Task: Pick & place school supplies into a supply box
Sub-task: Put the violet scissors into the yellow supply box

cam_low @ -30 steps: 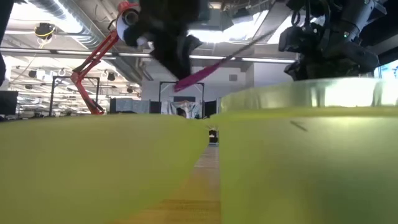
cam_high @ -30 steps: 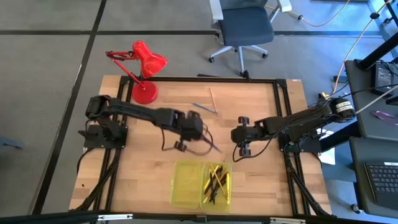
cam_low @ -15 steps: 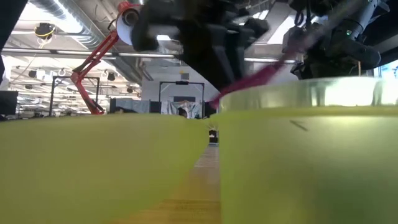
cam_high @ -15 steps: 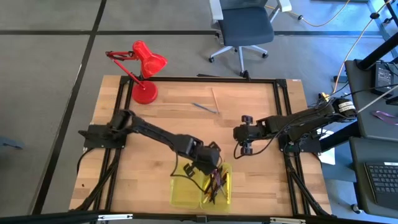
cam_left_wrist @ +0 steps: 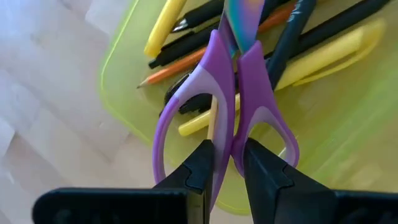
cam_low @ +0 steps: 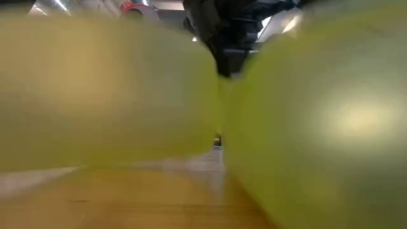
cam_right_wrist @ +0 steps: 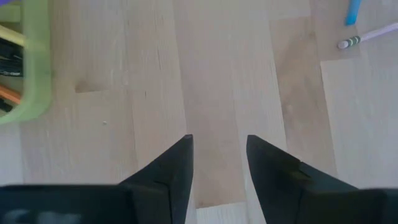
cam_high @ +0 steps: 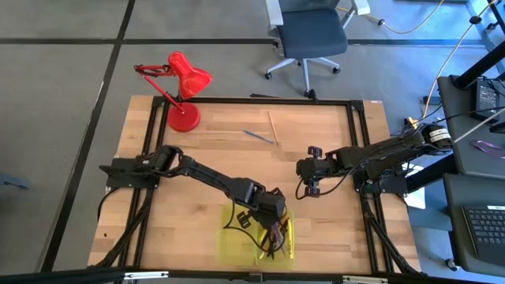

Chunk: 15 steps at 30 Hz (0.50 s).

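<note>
Left gripper (cam_left_wrist: 225, 158) pinching purple scissors (cam_left_wrist: 231, 106) by the handles, over pens in the supply box (cam_left_wrist: 124, 87).

Left arm stretched far out and low, left gripper (cam_left_wrist: 225, 163) pinched tight on purple scissors (cam_left_wrist: 231, 106), fingers (cam_left_wrist: 200, 163) pointing down. Right arm bent and waiting off to its side, right gripper (cam_right_wrist: 219, 163) low, fingers (cam_right_wrist: 177, 165) apart, holding nothing.

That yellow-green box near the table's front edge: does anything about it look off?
The supply box seems knocked: the low view shows its walls tilted and smeared. The left gripper, shut on the purple scissors, is pressing into its pen-filled half. A blue pen and pencil lie loose.
</note>
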### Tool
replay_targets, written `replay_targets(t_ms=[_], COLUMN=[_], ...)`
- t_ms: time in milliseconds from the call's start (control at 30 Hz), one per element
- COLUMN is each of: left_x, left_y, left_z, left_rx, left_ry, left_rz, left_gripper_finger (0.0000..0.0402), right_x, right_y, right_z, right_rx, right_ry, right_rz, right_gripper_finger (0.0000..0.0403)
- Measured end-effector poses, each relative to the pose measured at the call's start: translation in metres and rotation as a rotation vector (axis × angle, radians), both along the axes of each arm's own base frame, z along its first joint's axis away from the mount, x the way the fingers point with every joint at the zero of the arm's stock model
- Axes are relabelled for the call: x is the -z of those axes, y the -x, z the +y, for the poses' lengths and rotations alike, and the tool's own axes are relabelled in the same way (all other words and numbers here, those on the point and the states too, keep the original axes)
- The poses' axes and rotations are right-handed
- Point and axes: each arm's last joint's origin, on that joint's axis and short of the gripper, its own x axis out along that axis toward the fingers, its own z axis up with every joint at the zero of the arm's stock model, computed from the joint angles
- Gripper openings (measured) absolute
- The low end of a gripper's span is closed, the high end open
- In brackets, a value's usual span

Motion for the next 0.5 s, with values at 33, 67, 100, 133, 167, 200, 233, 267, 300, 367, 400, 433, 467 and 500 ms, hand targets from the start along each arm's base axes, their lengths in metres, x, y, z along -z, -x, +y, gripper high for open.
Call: replay_targets(t_ms=[33,67,100,133,167,200,233,267,300,367,400,433,467,500], left_x=[0.0,0.0,0.0,0.0,0.0,0.0,0.0,0.0,0.0,0.0,0.001,0.001,0.001,0.001], left_y=[0.0,0.001,0.001,0.002,0.002,0.003,0.004,0.004,0.005,0.007,0.008,0.009,0.009,0.01], left_z=[-0.002,-0.003,-0.004,-0.006,-0.007,-0.009,-0.011,-0.013,-0.015,-0.02,-0.022,-0.024,-0.026,-0.028], left_rx=[0.005,0.008,0.01,0.016,0.02,0.024,0.028,0.032,0.039,0.053,0.062,0.068,0.073,0.075], left_ry=[0.0,0.0,0.001,0.004,0.006,0.006,0.006,0.006,0.009,0.02,0.026,0.029,0.03,0.028], left_rz=[-0.001,-0.001,-0.001,0.0,0.001,0.002,0.002,0.002,0.003,0.01,0.016,0.019,0.016,0.011], left_gripper_finger=[0.0054,0.0054,0.0054,0.0054,0.0054,0.0054,0.0054,0.0054,0.0054,0.0054,0.0054,0.0054,0.0054,0.0054], right_x=[0.0,0.0,0.0,0.0,0.0,0.0,0.0,0.0,0.0,0.0,0.0,0.0,0.0,0.0], right_y=[0.0,0.0,0.0,0.0,0.0,0.0,0.0,0.0,0.0,0.0,0.0,0.0,0.0,0.0], right_z=[0.0,0.0,0.0,0.0,0.0,0.0,0.0,0.0,0.0,0.0,0.0,0.0,0.0,0.0], right_rx=[0.0,0.0,-0.001,-0.001,-0.001,-0.001,-0.002,-0.002,-0.002,-0.003,-0.003,-0.003,-0.003,-0.003], right_ry=[0.0,0.0,0.0,0.0,0.001,0.001,0.001,0.001,0.001,0.001,0.001,0.001,0.002,0.002], right_rz=[0.0,-0.001,0.0,0.0,-0.001,0.0,0.0,0.0,0.0,0.0,0.0,0.0,0.0,0.0], right_gripper_finger=[0.0153,0.0153,0.0153,0.0153,0.0153,0.0153,0.0153,0.0153,0.0153,0.0153,0.0153,0.0153,0.0153,0.0153])
